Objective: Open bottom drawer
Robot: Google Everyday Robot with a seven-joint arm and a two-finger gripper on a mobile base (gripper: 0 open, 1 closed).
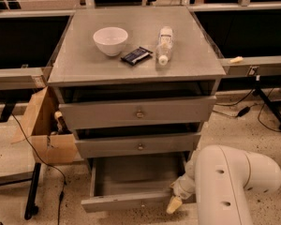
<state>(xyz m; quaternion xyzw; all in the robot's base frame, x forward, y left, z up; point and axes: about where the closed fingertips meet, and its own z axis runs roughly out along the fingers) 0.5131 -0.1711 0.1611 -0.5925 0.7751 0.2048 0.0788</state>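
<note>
The bottom drawer (126, 201) of the grey cabinet is pulled well out, and its empty inside shows. Its front is seen edge-on at the bottom of the view, and its knob just shows. My gripper (174, 203) is at the right end of that drawer front, low in the view, at the end of the white arm (229, 182). The mid-sized drawer (140, 146) and the widest drawer (139, 112) above it are slightly ajar.
On the cabinet top (75, 64) lie a white bowl (110, 40), a dark packet (136, 55) and a plastic bottle (164, 45) on its side. An open cardboard box (42, 125) stands at the left. Cables (253, 102) and table legs are on the floor at both sides.
</note>
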